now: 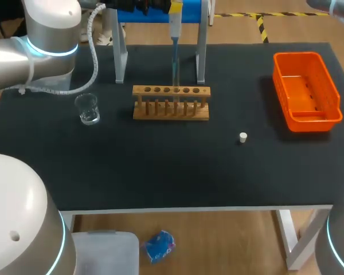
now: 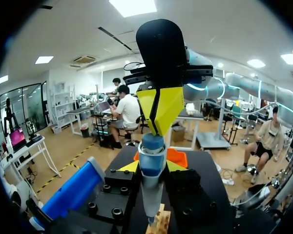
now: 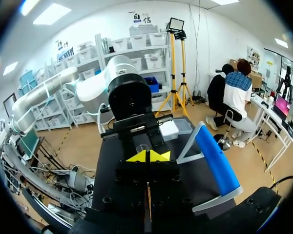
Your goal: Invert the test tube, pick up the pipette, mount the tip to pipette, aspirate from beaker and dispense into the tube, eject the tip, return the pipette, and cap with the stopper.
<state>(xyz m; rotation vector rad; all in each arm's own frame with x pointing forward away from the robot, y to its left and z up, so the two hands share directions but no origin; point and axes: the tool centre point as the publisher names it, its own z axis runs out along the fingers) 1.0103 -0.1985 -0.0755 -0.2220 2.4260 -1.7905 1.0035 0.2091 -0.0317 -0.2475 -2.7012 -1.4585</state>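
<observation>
At the far left of the black worktop (image 1: 160, 172) my left arm (image 1: 34, 43) comes in and bends toward the far middle. Just nearer than it, the beaker (image 1: 89, 109) stands upright, well apart from everything else. In the middle, the wooden rack (image 1: 171, 110) sits in front of a blue-barred stand (image 1: 202, 57). Above the rack the pipette (image 1: 175, 23) hangs upright, and the left tool (image 2: 151, 167) grips its body, with a yellow tip on either side. A thin clear column (image 1: 175, 66) runs from the pipette down to a middle hole of the rack; I cannot tell where the tip ends and the test tube begins. The right tool (image 3: 148, 156) has its tips pressed together on nothing, and in the left wrist view they rest on the pipette's top. With the beaker so far from the pipette, I judge this to be the dispensing step. The next move calls for the right tool to open and move away from the plunger while the left tool keeps the pipette plumb, then a clean vertical lift out of the tube. Right of the rack the white stopper (image 1: 243, 137) lies alone, not yet used. At the far right sits the orange basket (image 1: 312, 118), where I see no ejected tip. The worktop looks matte, flat and dry.
</observation>
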